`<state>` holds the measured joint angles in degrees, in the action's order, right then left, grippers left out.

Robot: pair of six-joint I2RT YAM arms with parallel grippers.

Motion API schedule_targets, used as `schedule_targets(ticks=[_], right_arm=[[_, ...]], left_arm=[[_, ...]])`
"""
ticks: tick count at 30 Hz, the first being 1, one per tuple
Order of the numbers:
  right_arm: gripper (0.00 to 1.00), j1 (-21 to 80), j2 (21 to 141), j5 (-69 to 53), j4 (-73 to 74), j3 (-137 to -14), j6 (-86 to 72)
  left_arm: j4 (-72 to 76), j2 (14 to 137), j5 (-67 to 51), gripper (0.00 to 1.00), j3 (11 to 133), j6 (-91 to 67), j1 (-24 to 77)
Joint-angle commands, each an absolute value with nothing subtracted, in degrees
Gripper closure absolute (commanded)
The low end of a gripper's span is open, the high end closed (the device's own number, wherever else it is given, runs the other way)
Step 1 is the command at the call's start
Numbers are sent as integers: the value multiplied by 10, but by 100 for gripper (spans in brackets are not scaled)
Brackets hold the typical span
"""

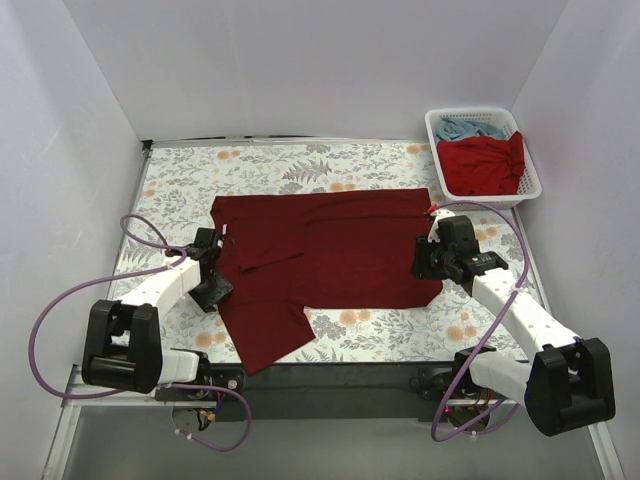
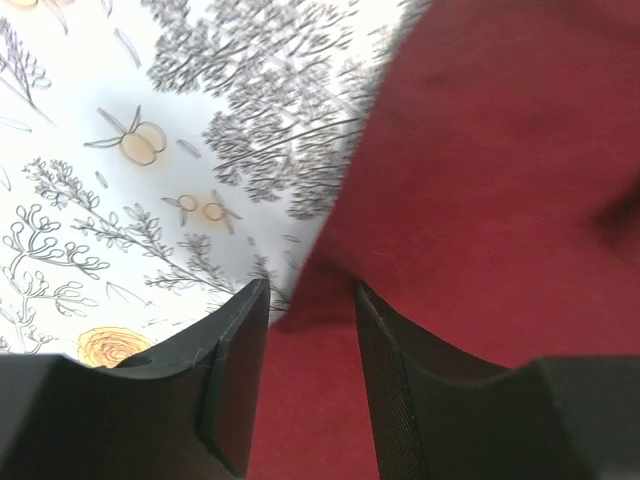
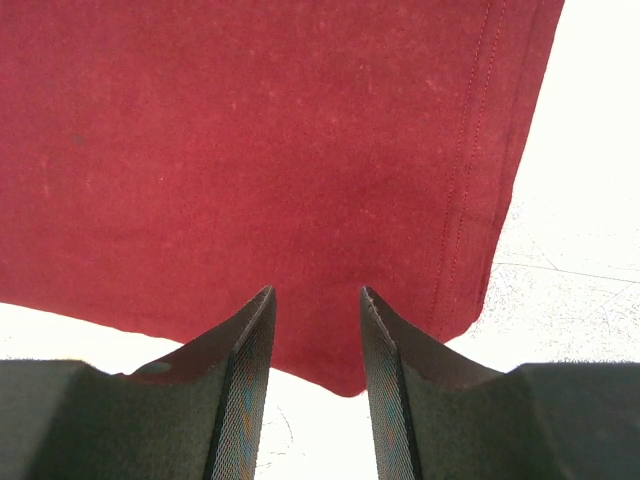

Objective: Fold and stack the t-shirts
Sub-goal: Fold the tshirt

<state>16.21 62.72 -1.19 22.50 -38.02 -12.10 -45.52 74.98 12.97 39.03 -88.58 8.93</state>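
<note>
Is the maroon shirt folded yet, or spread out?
Mostly spread: the maroon shirt lies flat across the tablecloth, with only one flap doubled over. Not yet a compact fold.

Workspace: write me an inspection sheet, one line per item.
Surface: floral table cloth, lying flat.
Job's things: maroon t-shirt spread mid-table, partly folded; red t-shirt and light blue t-shirt bunched in the white basket, far right.
Clutter: nothing seen.
Grippers: left gripper open at the maroon t-shirt's left edge; right gripper open over its hemmed corner.
Cables: purple cable loops beside each arm.
Surroundings: plain white walls on three sides.
</note>
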Motion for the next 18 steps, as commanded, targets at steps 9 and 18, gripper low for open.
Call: schedule_targets(ticks=[9,18], right_arm=[[54,161,628,44,214,-367,-134],[52,141,646,80,274,-361,-177]], left_arm=[[-432,760,149,77,367,-884,93],[-414,736,135,100,362,-871,96]])
